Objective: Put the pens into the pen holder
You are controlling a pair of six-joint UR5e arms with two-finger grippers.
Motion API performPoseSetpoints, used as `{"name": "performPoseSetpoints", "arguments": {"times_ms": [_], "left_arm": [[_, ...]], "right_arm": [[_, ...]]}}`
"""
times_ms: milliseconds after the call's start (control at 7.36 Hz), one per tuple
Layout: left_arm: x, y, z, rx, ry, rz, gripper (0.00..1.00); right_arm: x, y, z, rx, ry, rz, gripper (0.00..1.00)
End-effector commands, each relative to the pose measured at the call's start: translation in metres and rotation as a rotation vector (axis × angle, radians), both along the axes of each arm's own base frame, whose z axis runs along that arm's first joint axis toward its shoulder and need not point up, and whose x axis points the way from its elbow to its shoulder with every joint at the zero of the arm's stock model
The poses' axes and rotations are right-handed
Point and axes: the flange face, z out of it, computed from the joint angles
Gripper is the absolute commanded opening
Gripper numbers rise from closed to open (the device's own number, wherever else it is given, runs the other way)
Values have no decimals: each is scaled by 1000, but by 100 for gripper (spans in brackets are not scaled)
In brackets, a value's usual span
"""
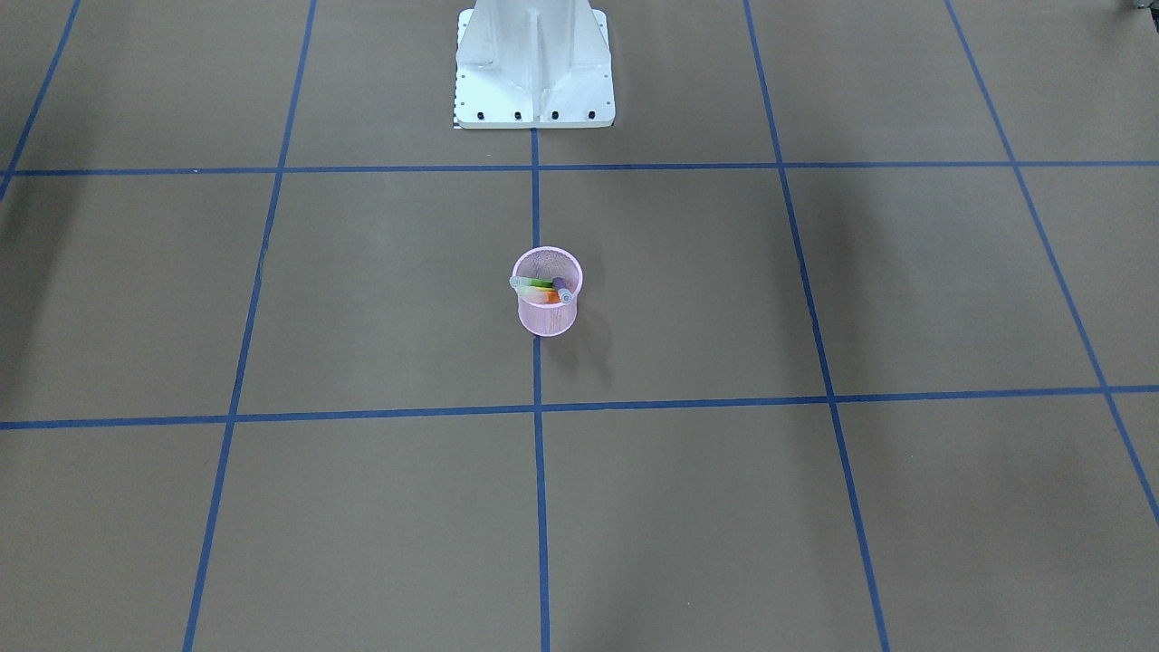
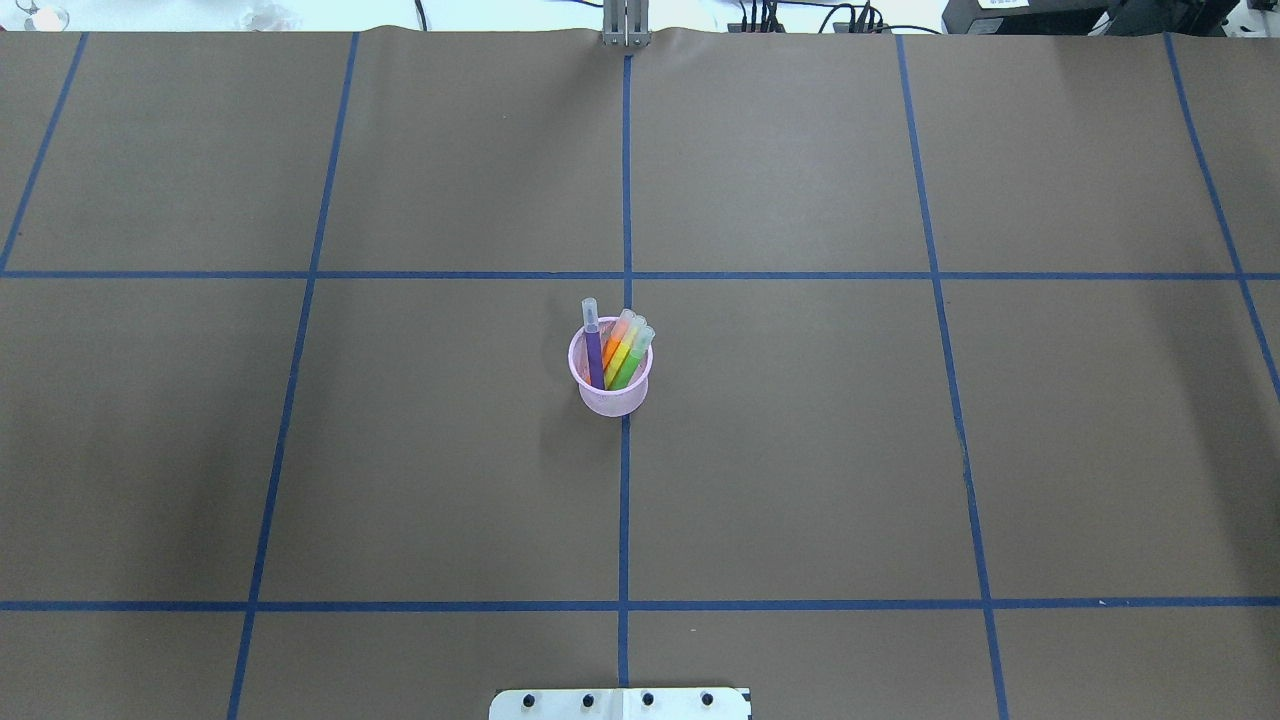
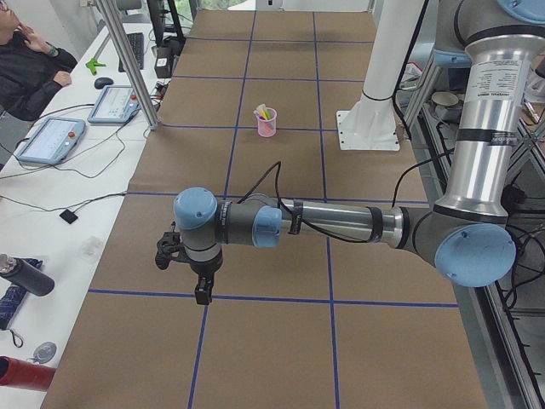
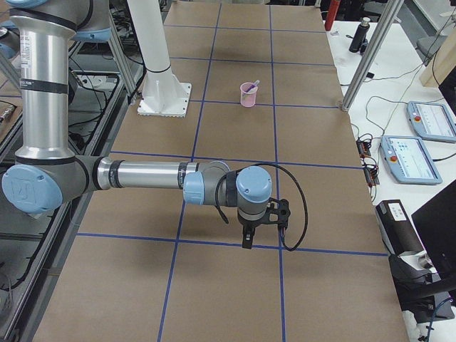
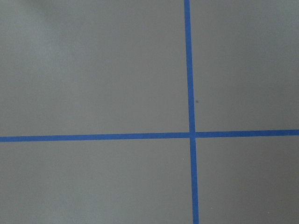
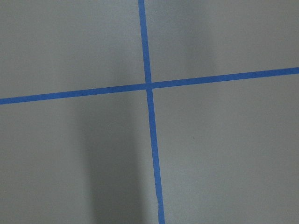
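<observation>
1. Table (image 2: 900, 450): brown paper cover, marked off in squares by blue tape.

2. Left arm (image 3: 341, 223): reaches out high over the table's end on my left. Its gripper (image 3: 189, 273) points down, well apart from the holder. It shows only in the side view, and its wrist camera sees nothing but paper and a tape cross, so I cannot tell how the jaws stand, but they hold nothing.

3. Right arm (image 4: 142, 174): mirrors it at the opposite end, with its gripper (image 4: 260, 224) pointing down. The same limit applies, so how its jaws stand cannot be told either, but they are empty too.

4. Robot base (image 1: 534, 63): white pedestal at the table's middle.

5. Pen holder (image 2: 611, 395): small pink mesh cup standing upright on the centre tape line, out in front of the base. It lies between the two grippers and far from both. I judge neither arm clearly the nearer.

6. Pens, all inside the holder:
   - The purple pen (image 2: 593, 345) is on the robot's left side of the cup.
   - The orange pen (image 2: 614, 346) and green pen (image 2: 632, 360) lie close together on the robot's right side.
   - Their long axes are near upright and lean away from the robot. The pale translucent cap ends rise just above the rim.

7. Status, my judgement: I find no pen outside the holder, so collection looks complete and no further grasp is called for.
</observation>
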Motion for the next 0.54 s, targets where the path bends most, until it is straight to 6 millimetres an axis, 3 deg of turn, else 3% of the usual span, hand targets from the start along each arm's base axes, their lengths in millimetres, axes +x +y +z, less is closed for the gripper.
{"name": "performPoseSetpoints", "arguments": {"times_ms": [0,408], "left_arm": [[0,0,0,1,0,0,100],[0,1,3,0,0,6,100]], "right_arm": [[-1,-6,-11,33,3,-1,100],[-13,-25,-27,67,3,-26,100]]}}
